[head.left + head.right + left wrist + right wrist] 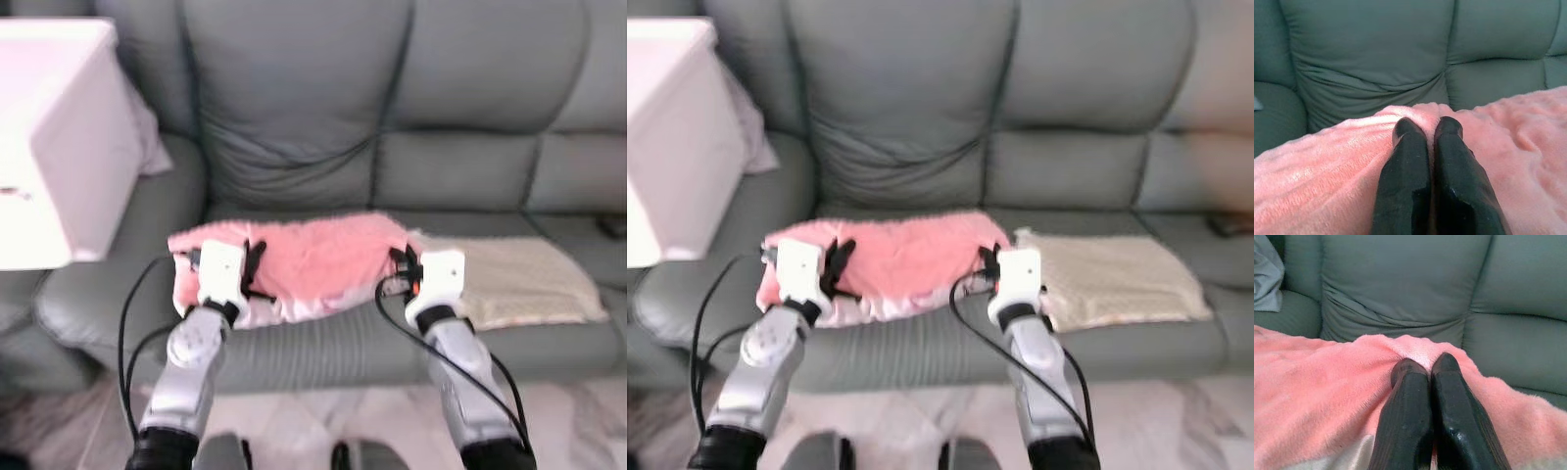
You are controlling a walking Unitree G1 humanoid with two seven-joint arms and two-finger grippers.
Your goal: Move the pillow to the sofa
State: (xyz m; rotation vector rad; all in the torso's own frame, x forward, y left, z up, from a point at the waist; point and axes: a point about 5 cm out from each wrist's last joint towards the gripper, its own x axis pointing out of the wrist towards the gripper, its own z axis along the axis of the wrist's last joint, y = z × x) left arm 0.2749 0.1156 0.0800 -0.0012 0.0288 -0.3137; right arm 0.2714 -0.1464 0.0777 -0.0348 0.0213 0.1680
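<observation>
Pink pillow (309, 259) lies near the sofa (392, 127) seat's front edge; left gripper (1427, 134) and right gripper (1425, 367) each clench its fluffy cover.

Pink pillow (304, 259) on grey sofa (392, 127) — both grippers at its ends

A grey-green sofa (294, 117) fills the view. Its seat is largely taken: a pink fleecy pillow (313, 259) lies across the middle, with a cream blanket (514, 279) flat beside it on the robot's right, their edges touching. A bare strip of seat cushion runs along the front, and another between pillow and backrest. Over the left armrest, a large white box (59, 137) closes off that side. The right end of the seat in view is mostly under the blanket.
</observation>
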